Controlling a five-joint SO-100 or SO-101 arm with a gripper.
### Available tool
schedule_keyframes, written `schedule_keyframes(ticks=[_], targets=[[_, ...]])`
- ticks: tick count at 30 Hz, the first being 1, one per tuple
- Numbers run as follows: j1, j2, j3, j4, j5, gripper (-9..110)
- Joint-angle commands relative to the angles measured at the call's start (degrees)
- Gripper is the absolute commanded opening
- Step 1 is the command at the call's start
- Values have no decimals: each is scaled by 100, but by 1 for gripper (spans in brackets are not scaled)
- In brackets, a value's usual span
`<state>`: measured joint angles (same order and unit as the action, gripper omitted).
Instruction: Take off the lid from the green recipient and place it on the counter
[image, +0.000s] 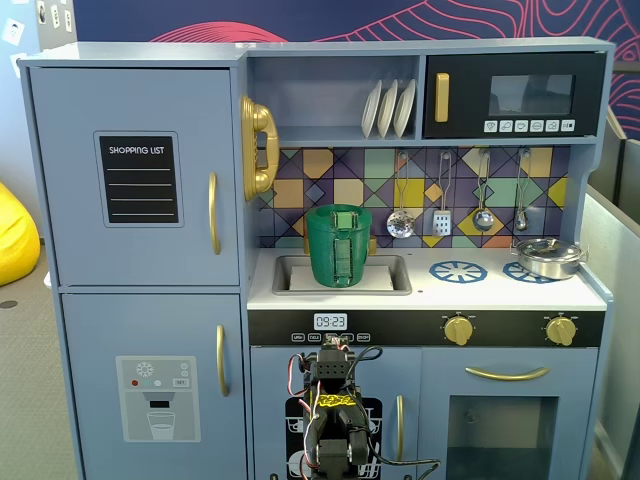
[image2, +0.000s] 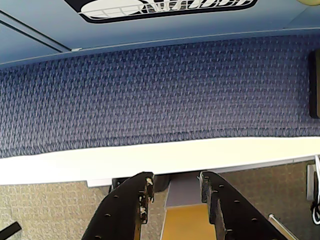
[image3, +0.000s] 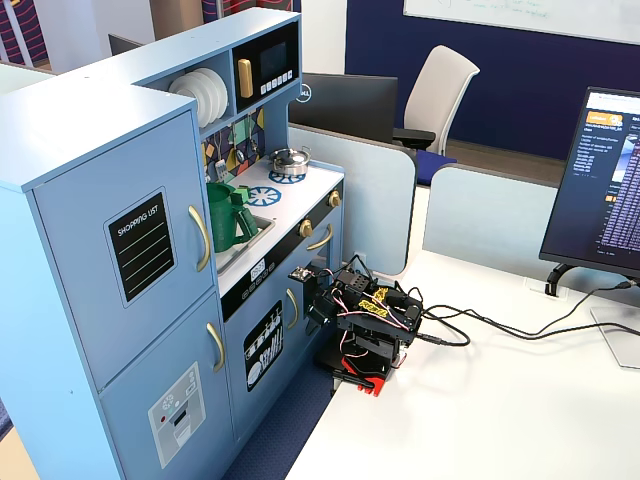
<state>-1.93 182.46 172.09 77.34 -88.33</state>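
The dark-green recipient (image: 338, 247) stands in the sink of the toy kitchen, its lighter strap handle facing front. The green lid (image: 338, 209) sits on top of it, seen edge-on. Both also show in the other fixed view, the recipient (image3: 226, 218) and the lid (image3: 221, 188). The white counter (image: 490, 291) with blue burner rings lies to the right of the sink. My arm (image: 335, 415) is folded low in front of the kitchen's lower doors, far below the recipient. In the wrist view my gripper (image2: 175, 181) is open and empty, looking down at carpet and the table edge.
A silver steel pot (image: 548, 257) sits on the right burner ring. Utensils hang on the back wall above the counter. The arm's base (image3: 362, 372) stands on a white table (image3: 500, 400) with cables running right to a monitor (image3: 605, 190).
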Motion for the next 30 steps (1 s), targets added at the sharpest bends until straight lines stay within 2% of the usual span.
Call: schedule_keyframes(ticks=[1,14,16,19,21,26,30], targets=[[694,-26,-26,1037,132,0],[826,-35,-35,905,-123,0],[914,-44,-97,88,9,0],[817,-44,-492,-1775,659,0],[826,-132,-914,-2663,413,0],[606,-589,-2180,-3779,-932,0],[404,-1195,-3322,-4184,-984,0]])
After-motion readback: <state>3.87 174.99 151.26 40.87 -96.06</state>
